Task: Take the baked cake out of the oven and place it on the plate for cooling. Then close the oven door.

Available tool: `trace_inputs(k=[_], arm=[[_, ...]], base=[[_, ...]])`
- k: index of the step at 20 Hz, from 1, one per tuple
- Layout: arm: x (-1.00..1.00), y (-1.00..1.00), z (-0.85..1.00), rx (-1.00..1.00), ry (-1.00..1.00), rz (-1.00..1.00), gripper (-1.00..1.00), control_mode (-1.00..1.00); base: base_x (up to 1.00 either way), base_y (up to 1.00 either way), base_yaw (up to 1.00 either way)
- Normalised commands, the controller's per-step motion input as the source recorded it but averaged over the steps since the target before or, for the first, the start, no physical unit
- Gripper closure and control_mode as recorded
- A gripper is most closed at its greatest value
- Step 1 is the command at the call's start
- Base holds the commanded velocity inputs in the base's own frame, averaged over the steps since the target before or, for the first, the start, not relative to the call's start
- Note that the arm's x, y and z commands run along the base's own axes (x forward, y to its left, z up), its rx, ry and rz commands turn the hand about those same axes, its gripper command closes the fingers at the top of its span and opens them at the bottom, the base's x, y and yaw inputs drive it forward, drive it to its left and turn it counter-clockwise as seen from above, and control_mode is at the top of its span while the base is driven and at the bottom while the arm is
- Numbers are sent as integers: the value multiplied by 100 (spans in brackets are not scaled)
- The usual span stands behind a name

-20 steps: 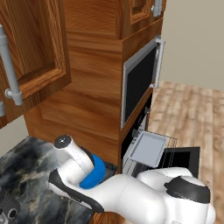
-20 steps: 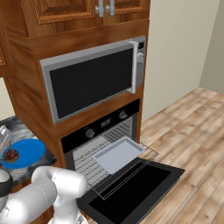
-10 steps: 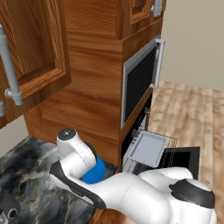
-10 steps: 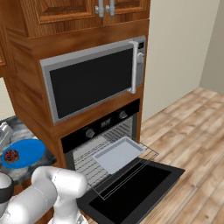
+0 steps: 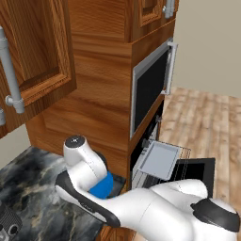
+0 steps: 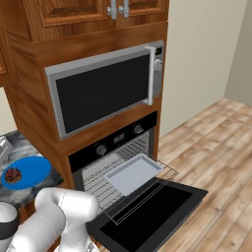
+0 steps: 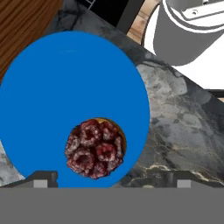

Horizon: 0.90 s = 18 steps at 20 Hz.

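The baked cake [image 7: 96, 148] rests on the plate [image 7: 65, 92] (near its rim) on the marble counter [image 7: 183, 127]. The gripper [image 7: 109, 178] hovers above with jaws spread apart, empty. The oven door [image 6: 152, 211] hangs open.

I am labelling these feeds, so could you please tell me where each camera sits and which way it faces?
Left base view: behind the arm's left, facing the wooden cabinet side and the open black built-in oven; white arm rises lower right.
Right base view: behind its right, facing the oven front and lowered black glass oven door; arm lower left.
Hand view: on the hand, looking down at the small dark-brown speckled cake lying on the round blue plate; open tool tips at the bottom.
Both base views share oven and plate.
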Motion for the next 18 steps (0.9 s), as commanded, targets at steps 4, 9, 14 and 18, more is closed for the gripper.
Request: trace_inputs(k=[4, 9, 14, 18], arm=[[-25, -4, 21, 4, 0, -1, -100, -100], [-20, -7, 43, 9, 0, 0, -100, -100], [-27, -18, 42, 10, 0, 0, -100, -100], [-35, -26, 34, 9, 0, 0, -100, -100]], base=[[0, 0, 0], [0, 0, 0], [0, 0, 0], [0, 0, 0]])
